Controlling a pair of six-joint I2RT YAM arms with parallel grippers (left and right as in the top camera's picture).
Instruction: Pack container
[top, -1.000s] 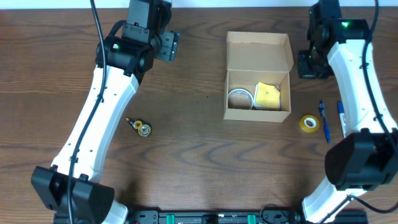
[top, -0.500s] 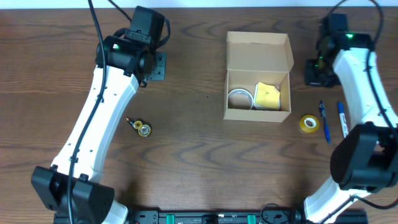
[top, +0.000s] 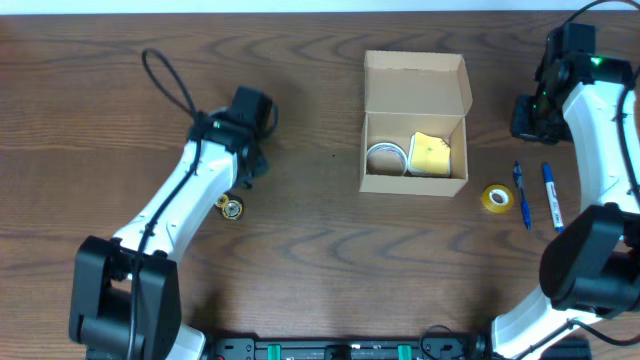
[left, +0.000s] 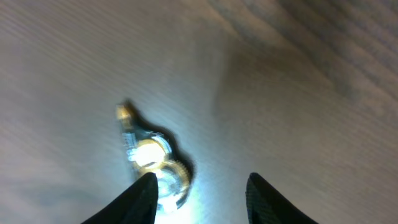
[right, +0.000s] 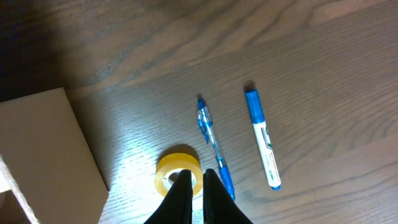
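The dark wood surface (top: 320, 270) carries a plain tan cardboard container (top: 412, 185), right of centre toward the far edge, with its flap lid folded back and open. The left gripper (left: 202, 202) is partly open and empty. The right gripper (right: 194, 196) is pinched nearly closed on nothing. Inside the container lie a yellow pad (top: 430, 153) and a pale tape roll (top: 385, 158). Under the right gripper, near the right edge, sits a yellow tape roll (right: 171, 171), beside a blue marker (right: 261, 140) and a blue pen (right: 211, 140). Under the left gripper lies a small brass-coloured fitting (left: 152, 158).

No text or label is legible anywhere.
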